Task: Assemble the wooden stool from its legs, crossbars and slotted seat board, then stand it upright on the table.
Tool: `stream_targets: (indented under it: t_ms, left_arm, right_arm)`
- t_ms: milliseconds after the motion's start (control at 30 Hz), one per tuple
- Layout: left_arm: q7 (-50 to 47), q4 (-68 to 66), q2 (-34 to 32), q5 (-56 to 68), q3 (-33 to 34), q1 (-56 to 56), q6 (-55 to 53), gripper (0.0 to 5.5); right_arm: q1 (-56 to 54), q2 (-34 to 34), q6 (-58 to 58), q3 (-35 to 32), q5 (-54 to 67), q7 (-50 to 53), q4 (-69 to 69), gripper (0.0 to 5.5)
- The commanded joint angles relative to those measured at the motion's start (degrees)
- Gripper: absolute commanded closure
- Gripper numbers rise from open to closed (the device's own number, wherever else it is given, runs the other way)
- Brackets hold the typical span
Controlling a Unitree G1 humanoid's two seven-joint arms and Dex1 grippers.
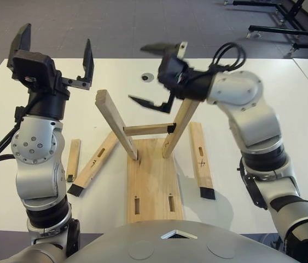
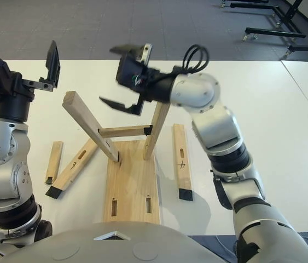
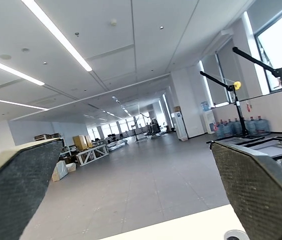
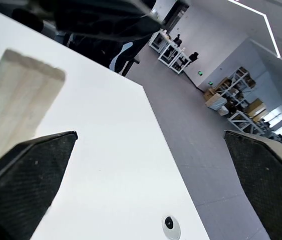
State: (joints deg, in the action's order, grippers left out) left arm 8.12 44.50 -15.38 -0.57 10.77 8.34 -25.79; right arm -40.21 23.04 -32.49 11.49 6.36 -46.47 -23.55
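1. The slotted seat board [image 1: 154,186] lies flat on the white table [image 1: 285,109], at the near edge. Two empty slots show at its near end.
2. Two legs stand in the board's far end. The left upright leg [image 1: 115,123] leans outward to the left, and the right upright leg [image 1: 178,129] leans to the right. A crossbar [image 1: 145,130] joins them about halfway up.
3. A loose leg [image 1: 201,159] lies flat just right of the board, dark foot toward the robot. A second loose leg [image 1: 96,161] lies at an angle to the board's left. A short bar [image 1: 74,159] lies beyond it, farther left.
4. The left gripper [image 1: 56,39] is raised over the table's left side with its fingers [image 3: 15,190] pointing up, spread wide and holding nothing.
5. The right gripper [image 1: 137,74] hangs between the tops of the two upright legs, fingers spread wide and empty. The top of the right upright leg is hidden behind its wrist, so I cannot tell whether they touch.
6. A small round port [image 1: 147,77] sits in the table behind the legs.
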Motion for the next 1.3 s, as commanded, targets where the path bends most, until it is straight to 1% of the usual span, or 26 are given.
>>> stream_targets:
  t_ms: [33, 67, 167, 267, 333, 400, 467, 600, 700, 833, 967, 1300]
  left_arm:
    - [1.4, -0.6, -2.0, 1.9, 3.8, -0.1, 0.9, 0.14]
    - [2.1, -0.8, -2.6, 3.3, 5.6, -0.2, 1.1, 0.14]
    - [6.8, -2.6, -5.5, 9.1, 13.6, -3.4, 3.1, 0.14]
    - [12.6, -5.4, -7.7, 15.6, 20.6, -8.9, 4.5, 0.14]
    - [17.0, -7.5, -8.6, 19.7, 23.2, -13.3, 5.1, 0.14]
    - [20.3, -9.0, -8.5, 23.3, 22.6, -15.8, 5.4, 0.14]
    - [22.2, -10.1, -8.4, 24.8, 20.6, -17.0, 5.9, 0.14]
    - [20.3, -10.2, -7.5, 25.1, 14.5, -14.4, 5.3, 0.14]
    - [19.2, -9.9, -7.6, 25.6, 12.0, -13.0, 4.8, 0.14]
    - [18.2, -7.4, -8.3, 29.0, 11.5, -14.3, 1.8, 0.14]
    - [18.6, -5.2, -9.8, 31.4, 14.4, -18.3, 0.5, 0.14]
    - [16.2, -2.0, -9.5, 34.2, 10.0, -18.4, -1.4, 0.14]
  right_arm:
    - [-3.6, 0.1, -4.7, -7.9, 6.9, 1.0, 0.5, 0.10]
    - [-4.0, -0.3, -5.8, -11.8, 11.0, 1.1, 1.3, 0.10]
    - [-1.9, 3.5, -6.0, -22.8, 19.8, -2.2, 6.6, 0.10]
    - [3.8, 8.5, -7.4, -30.6, 26.8, -7.2, 10.3, 0.10]
    - [9.7, 12.4, -7.3, -34.1, 29.2, -11.3, 13.9, 0.10]
    - [14.4, 14.6, -6.7, -34.5, 29.6, -13.5, 16.1, 0.10]
    - [16.7, 15.0, -6.2, -33.8, 29.9, -14.4, 17.1, 0.10]
    - [18.7, 14.1, -2.5, -29.3, 27.4, -14.0, 19.6, 0.10]
    - [18.5, 13.0, -1.3, -26.4, 27.5, -14.1, 20.2, 0.10]
    - [19.2, 12.7, -0.8, -24.3, 28.1, -13.4, 19.5, 0.10]
    - [19.5, 12.6, -1.2, -23.8, 28.9, -13.1, 19.4, 0.10]
    - [21.2, 12.9, -3.0, -24.2, 32.1, -12.0, 16.7, 0.10]
